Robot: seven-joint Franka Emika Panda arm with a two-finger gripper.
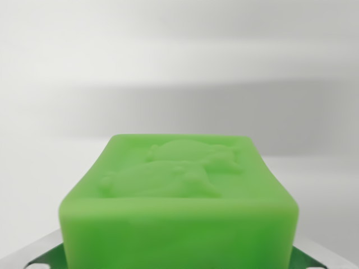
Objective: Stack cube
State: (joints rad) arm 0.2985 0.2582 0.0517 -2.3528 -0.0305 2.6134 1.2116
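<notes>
Looking down the wrist view, the green cube point(179, 190) fills the bottom middle of the frame, with some embossed animal shapes on its top face. At the lower corners on both sides there's a bit of metallic stuff with dark green under it, which could be the tool's fingers, but honestly I can't tell whether the tool is wide, narrow or clamped on the cube. Everything behind is plain white surface point(179, 67), blurry, and no second block is in view. If the cube is being carried, my take: keep it level, come in slowly over the target, line up edges square before lowering, and only let go once it's sitting flat.
</notes>
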